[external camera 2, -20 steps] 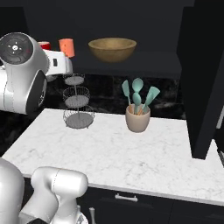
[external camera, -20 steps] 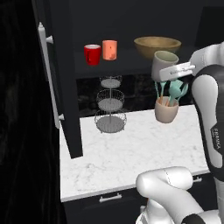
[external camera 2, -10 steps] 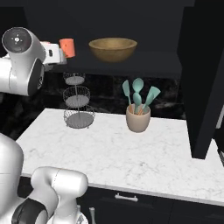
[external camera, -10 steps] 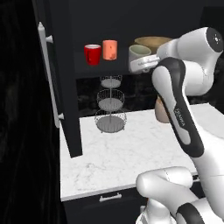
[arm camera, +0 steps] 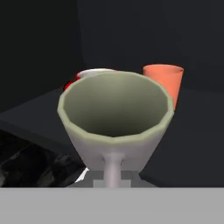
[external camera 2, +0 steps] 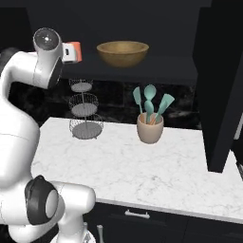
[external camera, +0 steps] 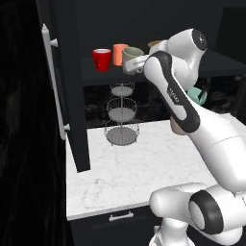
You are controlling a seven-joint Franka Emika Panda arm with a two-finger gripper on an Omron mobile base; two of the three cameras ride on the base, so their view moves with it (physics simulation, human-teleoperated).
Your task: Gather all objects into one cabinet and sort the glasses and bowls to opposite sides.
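Arm swung left; gripper clenched on grey cup, beside orange cup over dark shelf. White marble worktop carried rack.

A red cup, a salmon-orange cup and a grey-beige cup; a brown bowl; teal utensils; a white-marbled bench.

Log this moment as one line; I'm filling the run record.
phase: placing | fingers: shut on grey-beige cup | beside: salmon-orange cup | bowl: on shelf
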